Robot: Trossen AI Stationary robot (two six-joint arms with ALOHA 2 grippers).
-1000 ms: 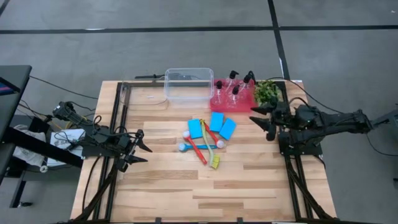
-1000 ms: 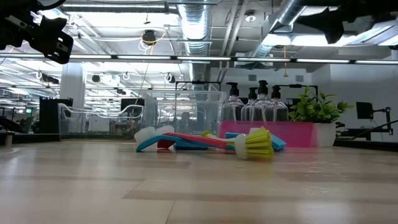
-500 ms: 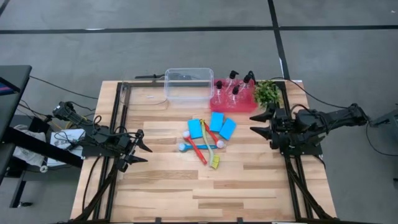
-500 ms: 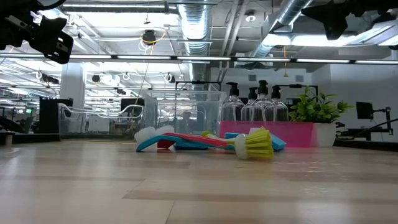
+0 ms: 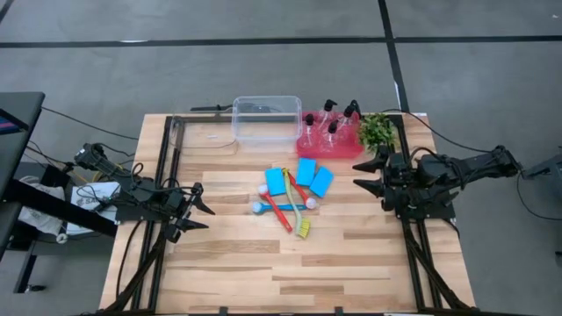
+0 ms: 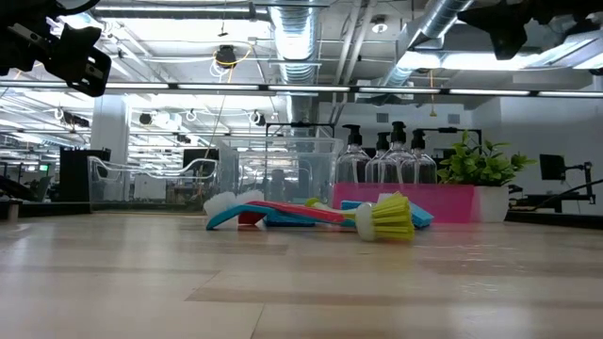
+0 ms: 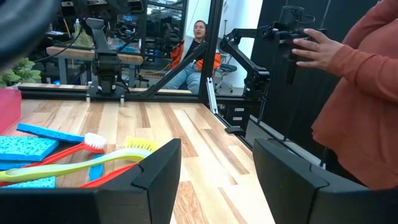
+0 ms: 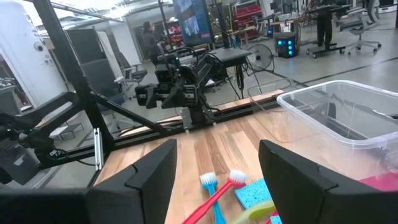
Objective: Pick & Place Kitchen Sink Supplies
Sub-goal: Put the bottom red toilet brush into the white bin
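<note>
Three blue sponges (image 5: 305, 176) lie flat at mid-table, and the red, blue and yellow-green brushes (image 5: 286, 207) lie crossed on the wood just near of them. The clear pump bottles (image 5: 332, 123) stand in the red tray (image 5: 309, 145) at the far edge. My left gripper (image 5: 200, 211) hovers open above the table's left side, pointing right. My right gripper (image 5: 363, 173) hovers open above the right side, pointing left toward the sponges. In the left wrist view the brushes (image 7: 93, 163) lie ahead of my open left gripper (image 7: 214, 171). In the right wrist view they (image 8: 217, 185) lie ahead of my open right gripper (image 8: 217, 171).
A clear plastic tub (image 5: 266, 118) stands at the far edge, left of the tray. A small green plant (image 5: 376, 130) sits at the far right corner, close to my right arm. A person in a rust sleeve (image 7: 357, 93) stands beyond the table's near side. Bare wood lies toward the near edge.
My right arm has risen a little and its gripper has turned slightly while staying above the table's right side; over the last half second it holds still. My left arm and all the supplies have stayed where they were.
</note>
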